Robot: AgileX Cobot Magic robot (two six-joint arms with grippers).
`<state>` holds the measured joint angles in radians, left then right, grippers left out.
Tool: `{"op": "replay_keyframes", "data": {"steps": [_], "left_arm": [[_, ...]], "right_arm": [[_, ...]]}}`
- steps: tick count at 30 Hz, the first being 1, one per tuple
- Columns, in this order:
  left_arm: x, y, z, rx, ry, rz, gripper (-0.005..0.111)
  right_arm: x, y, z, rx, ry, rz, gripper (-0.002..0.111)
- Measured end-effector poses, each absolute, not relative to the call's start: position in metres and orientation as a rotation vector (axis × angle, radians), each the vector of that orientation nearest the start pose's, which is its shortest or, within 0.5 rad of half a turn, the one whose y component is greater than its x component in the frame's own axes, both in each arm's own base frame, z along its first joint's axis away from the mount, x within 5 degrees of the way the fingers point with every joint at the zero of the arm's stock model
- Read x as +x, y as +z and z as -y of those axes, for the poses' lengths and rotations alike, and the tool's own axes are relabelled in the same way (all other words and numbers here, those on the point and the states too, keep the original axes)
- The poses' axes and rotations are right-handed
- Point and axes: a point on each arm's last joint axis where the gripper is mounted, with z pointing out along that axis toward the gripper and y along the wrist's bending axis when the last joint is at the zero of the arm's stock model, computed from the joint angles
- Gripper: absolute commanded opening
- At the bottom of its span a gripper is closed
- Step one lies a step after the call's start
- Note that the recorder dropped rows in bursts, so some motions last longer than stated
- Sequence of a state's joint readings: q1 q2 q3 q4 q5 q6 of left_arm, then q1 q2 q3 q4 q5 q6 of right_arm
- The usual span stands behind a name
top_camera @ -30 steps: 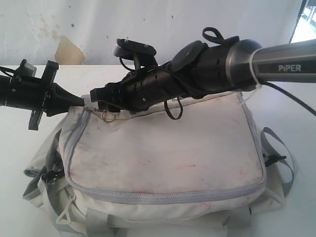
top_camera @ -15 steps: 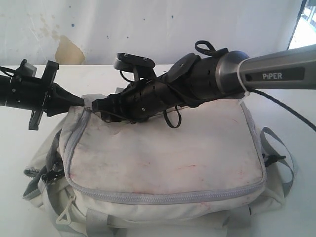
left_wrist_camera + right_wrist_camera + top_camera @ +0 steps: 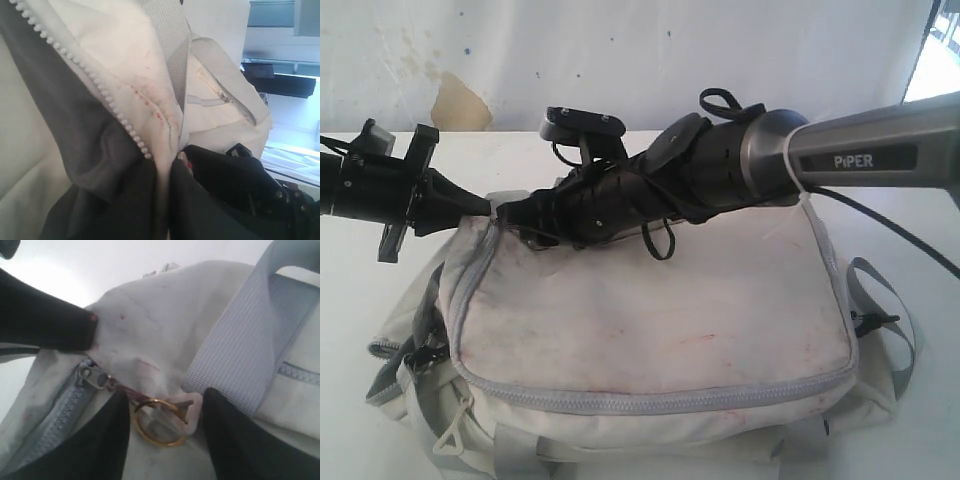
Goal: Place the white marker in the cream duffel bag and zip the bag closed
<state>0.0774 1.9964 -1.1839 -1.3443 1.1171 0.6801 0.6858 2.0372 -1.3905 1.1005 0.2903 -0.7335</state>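
The cream duffel bag (image 3: 650, 310) lies long axis side to side on the counter (image 3: 910, 420), with bare counter off both its ends. At the bag's far left corner my left end effector (image 3: 485, 205) is clenched on its fabric. My right end effector (image 3: 165, 400) is released, jaws straddling the gold zipper ring (image 3: 141, 432). I cannot see the white marker.

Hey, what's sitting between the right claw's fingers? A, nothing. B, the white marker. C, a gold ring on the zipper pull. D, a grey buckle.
C: the gold ring hanging from the cream duffel bag's zipper pull lies between the right claw's open fingers.
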Motion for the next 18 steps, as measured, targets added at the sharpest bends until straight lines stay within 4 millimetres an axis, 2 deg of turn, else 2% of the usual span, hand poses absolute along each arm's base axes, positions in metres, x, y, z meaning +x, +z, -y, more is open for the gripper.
{"op": "replay_keyframes", "data": {"steps": [2,4,6,7,9,18], "left_arm": [[0.3765,0.1743,0.0509,-0.297,-1.546,-2.503,0.0],[0.3765,0.1743,0.0509,-0.297,-1.546,-2.503,0.0],[0.3765,0.1743,0.0509,-0.297,-1.546,-2.503,0.0],[0.3765,0.1743,0.0509,-0.297,-1.546,-2.503,0.0],[0.3766,0.1742,0.0508,-0.298,-1.544,-2.503,0.0],[0.3772,0.1731,0.05,-0.301,-1.521,-2.508,0.0]], "right_arm": [[0.3358,0.1811,-0.3068,-0.559,0.816,-2.328,0.041],[0.3365,0.1815,-0.3073,-0.565,0.814,-2.323,0.033],[0.3386,0.1834,-0.3075,-0.556,0.804,-2.309,0.02],[0.3389,0.1835,-0.3073,-0.553,0.801,-2.306,0.009],[0.3393,0.1838,-0.3073,-0.551,0.799,-2.304,0.0],[0.3302,0.1828,-0.3102,-0.67,0.856,-2.336,0.0]]}}
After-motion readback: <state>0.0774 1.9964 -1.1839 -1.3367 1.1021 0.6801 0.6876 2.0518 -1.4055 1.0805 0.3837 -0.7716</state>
